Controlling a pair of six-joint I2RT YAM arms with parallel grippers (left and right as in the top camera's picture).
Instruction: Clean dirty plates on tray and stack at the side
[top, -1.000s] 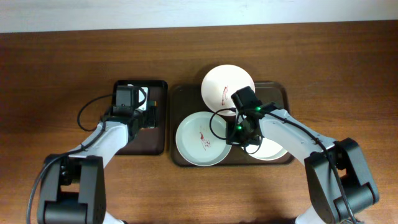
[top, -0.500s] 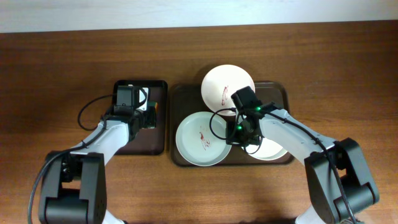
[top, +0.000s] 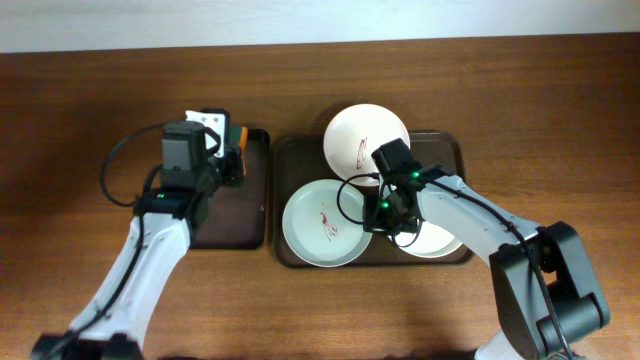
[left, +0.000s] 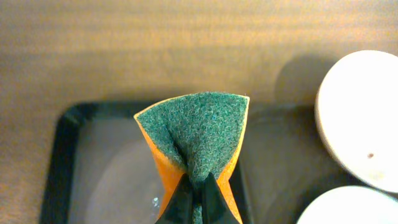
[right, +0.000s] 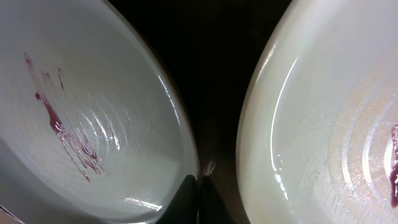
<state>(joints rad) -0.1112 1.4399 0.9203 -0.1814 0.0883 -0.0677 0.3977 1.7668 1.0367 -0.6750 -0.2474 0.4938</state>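
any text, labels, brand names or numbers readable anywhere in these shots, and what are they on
None: no words, numbers or logos can be read in any view.
The plates carry only red sauce streaks, the sponge in the left gripper is plain green and orange, and the tray and smaller black tray look unmarked.
The white patch by that gripper is too small to tell.

Looks like robot lab bench, not a kitchen: left arm (top: 150, 250) + right arm (top: 480, 215) w/ loose cables (top: 106, 178) at wood-grain table (top: 80, 120), plain pale wall (top: 300, 20) behind, green LEDs (top: 383, 208) lit on right arm.
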